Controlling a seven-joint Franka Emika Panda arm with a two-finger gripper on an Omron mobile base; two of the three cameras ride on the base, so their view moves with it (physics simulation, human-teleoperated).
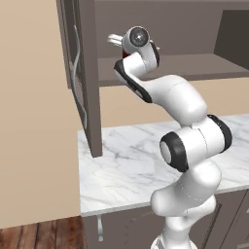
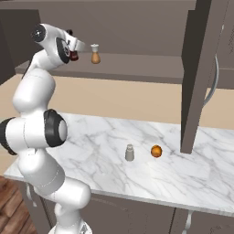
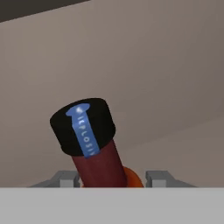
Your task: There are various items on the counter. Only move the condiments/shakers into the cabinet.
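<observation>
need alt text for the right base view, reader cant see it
A white robot arm reaches up into an open dark cabinet, its end effector holding a dark red bottle at the shelf beside a tan shaker. On the marble counter below stand a small grey shaker and an orange fruit.

One bottle (image 3: 94, 153), two shakers (image 2: 95, 54), one fruit (image 2: 156, 151)

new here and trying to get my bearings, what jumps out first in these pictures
The white arm reaches up into the open cabinet, its tool closed on a dark red bottle with a black cap. A tan shaker already stands on the cabinet shelf, while a grey shaker and an orange fruit remain on the marble counter.
</observation>
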